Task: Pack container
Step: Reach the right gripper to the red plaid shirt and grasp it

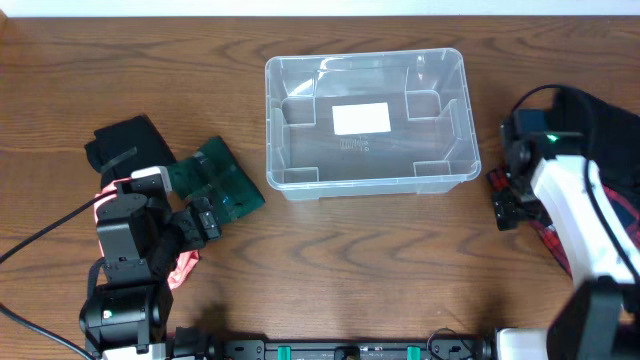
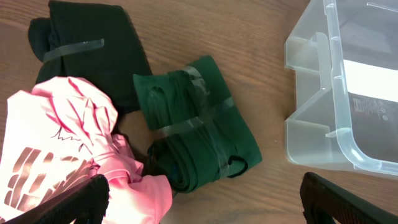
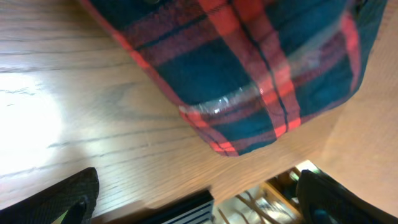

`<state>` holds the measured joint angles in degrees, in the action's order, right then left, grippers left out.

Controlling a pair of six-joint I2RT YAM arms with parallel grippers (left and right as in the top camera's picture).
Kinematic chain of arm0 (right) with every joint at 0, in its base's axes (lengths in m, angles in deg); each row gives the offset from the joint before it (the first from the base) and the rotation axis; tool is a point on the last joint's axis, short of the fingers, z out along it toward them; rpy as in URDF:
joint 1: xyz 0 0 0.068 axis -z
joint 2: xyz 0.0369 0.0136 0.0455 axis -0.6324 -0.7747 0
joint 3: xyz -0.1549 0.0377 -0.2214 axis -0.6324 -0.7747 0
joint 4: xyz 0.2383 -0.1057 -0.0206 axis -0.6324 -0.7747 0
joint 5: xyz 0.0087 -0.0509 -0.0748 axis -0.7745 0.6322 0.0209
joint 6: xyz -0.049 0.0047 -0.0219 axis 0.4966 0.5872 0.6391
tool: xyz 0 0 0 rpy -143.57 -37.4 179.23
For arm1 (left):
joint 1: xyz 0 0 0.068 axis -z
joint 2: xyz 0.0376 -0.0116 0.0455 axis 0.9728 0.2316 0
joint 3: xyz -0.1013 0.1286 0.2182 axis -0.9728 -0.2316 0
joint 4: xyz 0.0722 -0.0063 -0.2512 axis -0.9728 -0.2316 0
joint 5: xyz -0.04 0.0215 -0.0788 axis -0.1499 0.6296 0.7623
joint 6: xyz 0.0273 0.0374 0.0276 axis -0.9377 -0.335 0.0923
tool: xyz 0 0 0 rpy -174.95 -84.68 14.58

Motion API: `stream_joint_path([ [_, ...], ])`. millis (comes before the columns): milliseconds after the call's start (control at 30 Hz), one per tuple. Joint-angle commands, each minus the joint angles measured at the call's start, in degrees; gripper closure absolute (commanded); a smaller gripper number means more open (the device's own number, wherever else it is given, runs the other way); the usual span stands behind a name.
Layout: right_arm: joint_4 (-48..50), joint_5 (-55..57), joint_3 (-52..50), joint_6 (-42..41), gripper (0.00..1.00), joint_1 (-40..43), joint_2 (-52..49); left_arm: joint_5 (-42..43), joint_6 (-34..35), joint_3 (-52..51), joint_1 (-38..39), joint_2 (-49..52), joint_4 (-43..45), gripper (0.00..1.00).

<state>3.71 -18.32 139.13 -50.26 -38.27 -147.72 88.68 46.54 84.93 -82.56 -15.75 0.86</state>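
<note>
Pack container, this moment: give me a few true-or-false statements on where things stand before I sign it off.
1. The container holds nothing. True.
2. The green bundle lies inside the container. False: it lies on the table beside it.
3. A clear tape band crosses the plaid bundle. True.
4. The left gripper is shut on the pink garment. False: its jaws stand open, gripping nothing.
5. The right gripper is open. True.

Glossy clear plastic container, wood-grain table
</note>
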Motion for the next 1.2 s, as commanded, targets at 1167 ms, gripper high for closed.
stream_joint_path([
  [1167,14.8,2.1,-2.0,-4.4,0.19,10.0,-16.3,0.1,0.3,1.3,0.2,0.0,-0.9,0.02],
])
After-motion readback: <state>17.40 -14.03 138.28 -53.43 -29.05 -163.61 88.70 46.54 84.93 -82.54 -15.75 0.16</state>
